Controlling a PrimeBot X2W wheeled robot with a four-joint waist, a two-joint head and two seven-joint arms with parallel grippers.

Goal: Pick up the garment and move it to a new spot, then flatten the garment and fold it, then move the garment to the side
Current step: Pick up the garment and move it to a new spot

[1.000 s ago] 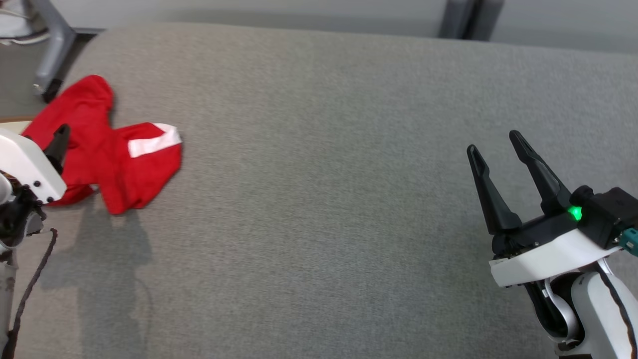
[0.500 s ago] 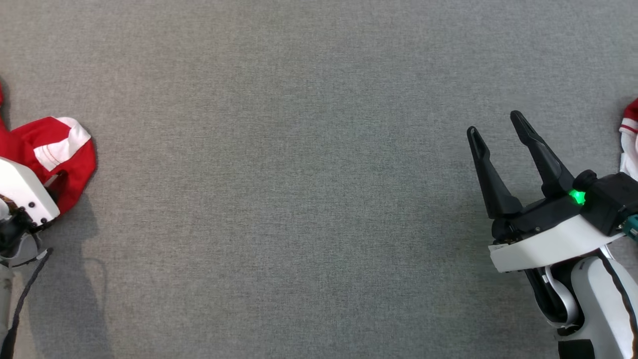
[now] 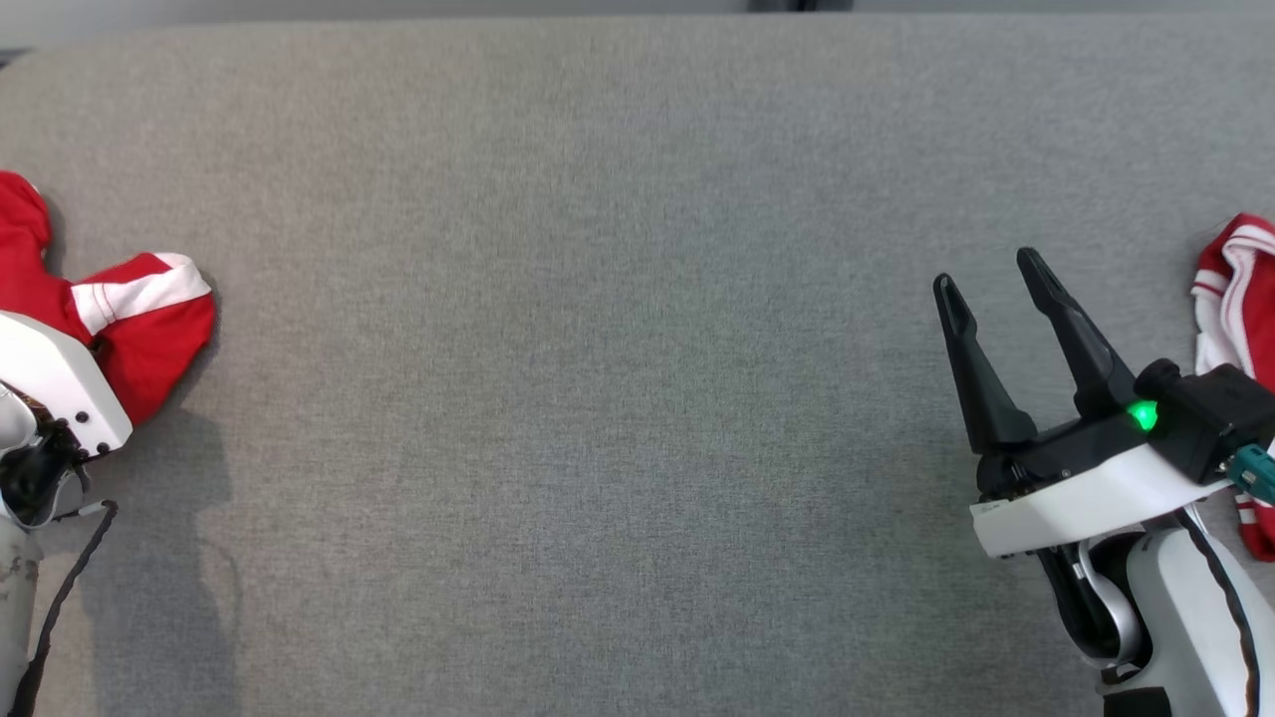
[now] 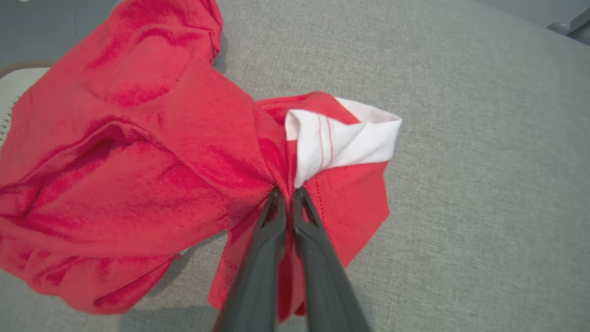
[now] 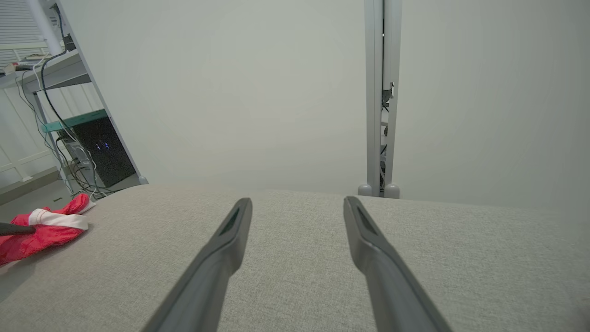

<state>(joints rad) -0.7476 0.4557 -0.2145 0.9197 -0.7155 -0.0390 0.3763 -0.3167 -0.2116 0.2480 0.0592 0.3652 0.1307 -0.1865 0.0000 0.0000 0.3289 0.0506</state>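
Observation:
The garment is a crumpled red piece with a white striped cuff, lying at the left edge of the grey padded table. In the left wrist view my left gripper is shut on a red fold just below the white cuff. The head view shows the garment partly behind my left arm's white wrist housing, which hides the fingers. Far to the right, my right gripper hovers open with nothing between its fingers. From the right wrist view the garment is a small red heap at far left, beyond my right gripper.
Another red and white garment lies at the table's right edge, close beside my right arm. A broad stretch of grey table separates the two arms. Behind the table stand a pale wall, a grey post and a shelf with cables.
My left gripper has closed on the red garment. The head camera has shifted, so the whole picture moved and the second garment came into view at right. The right gripper stays open.

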